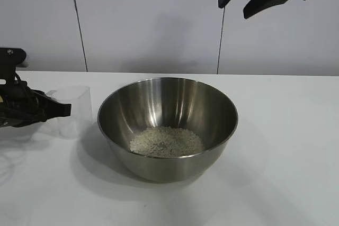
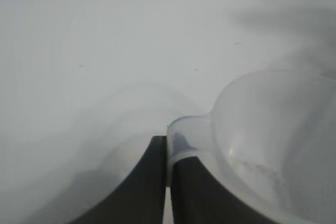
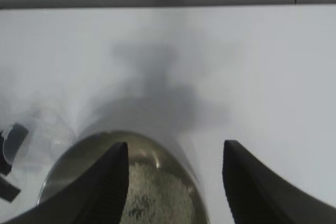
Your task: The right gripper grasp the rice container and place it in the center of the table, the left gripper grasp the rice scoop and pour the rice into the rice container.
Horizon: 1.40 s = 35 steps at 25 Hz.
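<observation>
You are looking at one large round rice container (image 1: 167, 125), a shiny stainless-steel bowl with smooth curved walls, sitting near the middle of the table (image 1: 286, 146), a plain flat white top. A single low heap of rice (image 1: 167, 142), small off-white grains, is lying on the bowl's bottom. Just beside the bowl, at the exterior view's left, one rice scoop (image 1: 73, 110) is standing upright: a small frosted, translucent plastic cup with a little tab handle at its rim. Your left gripper (image 1: 64, 109), with its black tapered fingers pressed together, is pinching that tab, which the left wrist view shows wedged between the two fingertips; a few grains seem to be clinging inside the cup there. Your right gripper (image 1: 247, 3) is hanging high above the table's far right side, its two black wedge fingers spread apart and holding nothing. Behind the table, pale wall panels with thin dark vertical seams are closing off the room.
</observation>
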Each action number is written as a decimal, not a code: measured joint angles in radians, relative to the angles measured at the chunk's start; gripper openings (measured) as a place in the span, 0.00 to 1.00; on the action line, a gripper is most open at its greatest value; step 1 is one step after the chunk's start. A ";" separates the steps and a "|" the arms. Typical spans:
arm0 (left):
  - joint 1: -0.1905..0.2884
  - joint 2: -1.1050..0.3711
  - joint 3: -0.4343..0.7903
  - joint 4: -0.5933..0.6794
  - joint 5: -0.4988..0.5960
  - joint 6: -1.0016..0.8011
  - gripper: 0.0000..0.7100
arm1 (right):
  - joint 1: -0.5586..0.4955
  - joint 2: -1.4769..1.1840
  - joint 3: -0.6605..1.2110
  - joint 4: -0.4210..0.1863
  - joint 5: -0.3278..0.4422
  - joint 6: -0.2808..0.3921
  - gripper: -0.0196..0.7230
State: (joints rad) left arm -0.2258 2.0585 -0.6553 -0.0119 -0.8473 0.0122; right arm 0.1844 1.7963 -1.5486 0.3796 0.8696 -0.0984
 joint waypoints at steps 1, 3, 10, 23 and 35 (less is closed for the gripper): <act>0.000 0.000 0.005 0.000 -0.005 0.001 0.01 | 0.000 0.005 0.000 -0.001 0.035 0.000 0.53; 0.000 0.000 0.018 -0.001 -0.017 0.001 0.01 | 0.000 0.017 0.000 -0.001 0.095 0.000 0.53; 0.000 0.000 0.074 -0.001 -0.116 0.038 0.25 | 0.000 0.034 0.000 -0.001 0.124 0.000 0.53; 0.000 -0.124 0.301 -0.012 -0.135 0.046 0.58 | 0.000 0.034 0.000 0.007 0.142 0.015 0.53; 0.000 -0.746 0.329 -0.005 0.413 -0.069 0.58 | 0.000 0.034 0.000 0.011 0.161 0.017 0.53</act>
State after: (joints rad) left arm -0.2258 1.3129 -0.3258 -0.0167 -0.4342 -0.0570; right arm 0.1844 1.8303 -1.5486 0.3904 1.0302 -0.0818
